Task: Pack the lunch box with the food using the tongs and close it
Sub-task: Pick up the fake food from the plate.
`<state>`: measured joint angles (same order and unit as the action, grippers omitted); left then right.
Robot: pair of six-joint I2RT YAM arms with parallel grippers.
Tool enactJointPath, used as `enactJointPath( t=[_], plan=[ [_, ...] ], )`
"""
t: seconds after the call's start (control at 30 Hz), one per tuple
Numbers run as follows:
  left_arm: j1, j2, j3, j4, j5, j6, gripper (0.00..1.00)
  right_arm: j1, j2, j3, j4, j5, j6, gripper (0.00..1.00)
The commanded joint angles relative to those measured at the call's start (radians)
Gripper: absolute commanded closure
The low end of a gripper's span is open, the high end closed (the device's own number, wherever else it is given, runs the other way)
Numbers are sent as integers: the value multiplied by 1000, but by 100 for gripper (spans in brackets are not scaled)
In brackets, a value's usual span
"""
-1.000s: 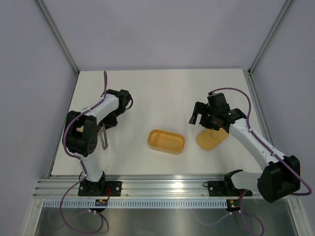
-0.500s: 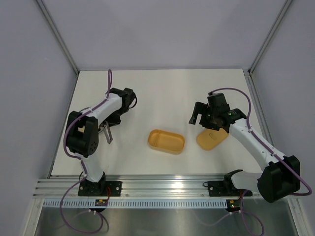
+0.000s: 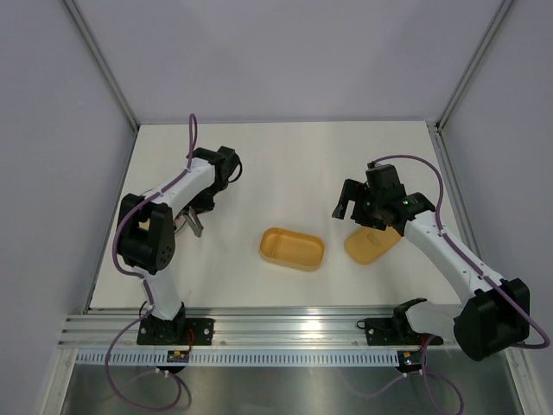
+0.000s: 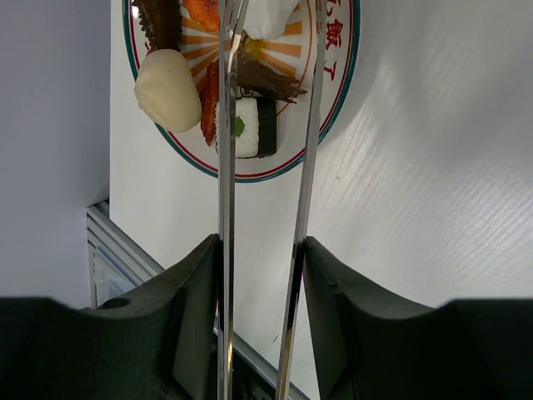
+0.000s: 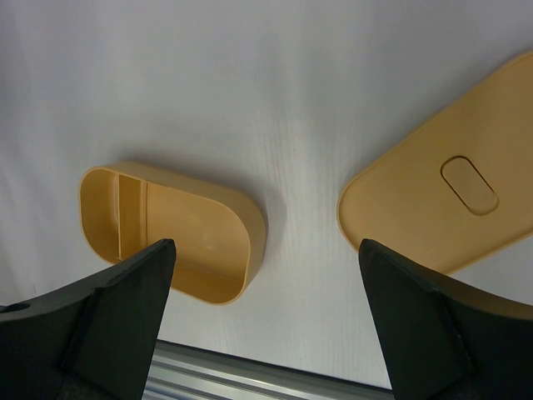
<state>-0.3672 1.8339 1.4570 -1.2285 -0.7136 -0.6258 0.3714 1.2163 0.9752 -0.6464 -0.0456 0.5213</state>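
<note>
Yellow-orange lunch box [image 3: 292,249] sits open mid-table from above, its lid [image 3: 371,244] just beside it, near my right gripper [image 3: 351,211]. The table [image 3: 285,164] is white, the walls pale grey.

Left wrist: my left gripper [image 4: 261,254] is half-closed on the tongs [image 4: 304,167], tips over the food [image 4: 246,137] on the plate [image 4: 340,100]. I'd straddle one piece, then squeeze gently.

Right wrist: jaws wide, holding nothing.

Yellow-orange lunch box [image 3: 292,249], silver tongs [image 4: 304,167], white plate [image 4: 340,58] with red-green rim
</note>
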Motion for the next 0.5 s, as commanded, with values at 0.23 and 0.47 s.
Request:
enactJointPath(
  t=[0.23, 0.47],
  plan=[
    [2, 1, -12, -57, -30, -5, 53, 4, -37, -6, 21, 1, 14, 0],
    [4, 1, -44, -88, -49, -11, 52, 4, -44, -9, 25, -5, 17, 1]
  ],
)
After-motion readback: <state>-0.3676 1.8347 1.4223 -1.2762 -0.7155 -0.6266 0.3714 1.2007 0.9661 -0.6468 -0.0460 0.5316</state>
